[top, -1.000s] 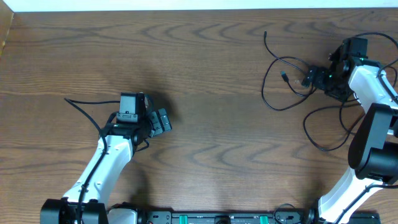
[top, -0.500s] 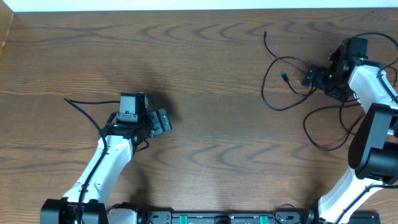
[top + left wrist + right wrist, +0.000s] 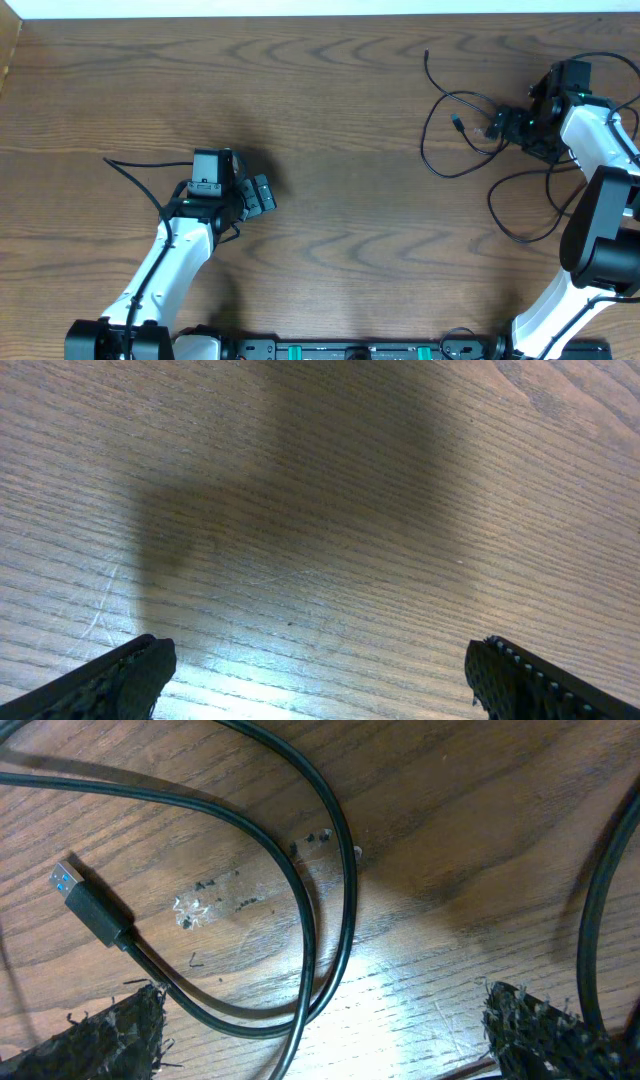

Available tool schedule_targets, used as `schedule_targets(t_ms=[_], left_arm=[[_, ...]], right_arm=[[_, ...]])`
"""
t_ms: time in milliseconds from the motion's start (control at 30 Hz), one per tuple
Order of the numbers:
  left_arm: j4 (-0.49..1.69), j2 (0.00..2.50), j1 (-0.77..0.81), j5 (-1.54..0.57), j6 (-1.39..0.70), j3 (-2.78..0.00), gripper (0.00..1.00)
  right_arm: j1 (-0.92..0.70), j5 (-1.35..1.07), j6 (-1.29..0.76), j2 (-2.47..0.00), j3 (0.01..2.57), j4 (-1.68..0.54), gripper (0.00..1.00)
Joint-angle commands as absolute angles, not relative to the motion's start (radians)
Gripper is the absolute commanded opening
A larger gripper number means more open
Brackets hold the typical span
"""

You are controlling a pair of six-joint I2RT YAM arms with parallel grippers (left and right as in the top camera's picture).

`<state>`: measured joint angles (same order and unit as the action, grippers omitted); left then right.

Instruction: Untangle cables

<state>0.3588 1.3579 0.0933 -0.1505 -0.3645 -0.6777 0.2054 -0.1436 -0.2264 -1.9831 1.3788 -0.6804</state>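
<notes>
The cables [image 3: 424, 140] are thin black cords lying in loose overlapping loops at the right of the table, with another loop [image 3: 497, 215] nearer the front. My right gripper [image 3: 497, 125] hovers open low over them. In the right wrist view two black strands [image 3: 350, 900] cross between its frayed fingertips [image 3: 120, 1030] on the wood, and the right gripper [image 3: 325, 1020] holds nothing. A USB plug [image 3: 88, 903] with a blue insert lies at the left. My left gripper [image 3: 262, 193] stands open at the left-centre, far from the cables; the left gripper [image 3: 320, 660] has only bare wood between its fingers.
A black cord [image 3: 130, 172] runs beside my left arm toward the table's left. Another black strand [image 3: 590, 920] curves past the right fingertip. White scuff marks [image 3: 200, 905] dot the wood. The table's far edge [image 3: 300, 15] lies along the top.
</notes>
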Motion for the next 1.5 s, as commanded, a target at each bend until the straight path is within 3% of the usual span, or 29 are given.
schedule_targets(t_ms=[0,467,1467], left_arm=[[0.362,1.365,0.091,-0.129,-0.349,-0.664,0.98],[0.362,1.366,0.091,-0.129,-0.349,-0.664,0.98],[0.362,1.366,0.091,-0.130,-0.349,-0.664,0.98]], right_arm=[[0.202,-0.137,-0.231,-1.979,1.378,-0.682,0.99],[0.196,-0.137,-0.231,-1.941,1.378,-0.682,0.99],[0.194,-0.137,-0.231,-1.198,1.378,-0.700,0.99]])
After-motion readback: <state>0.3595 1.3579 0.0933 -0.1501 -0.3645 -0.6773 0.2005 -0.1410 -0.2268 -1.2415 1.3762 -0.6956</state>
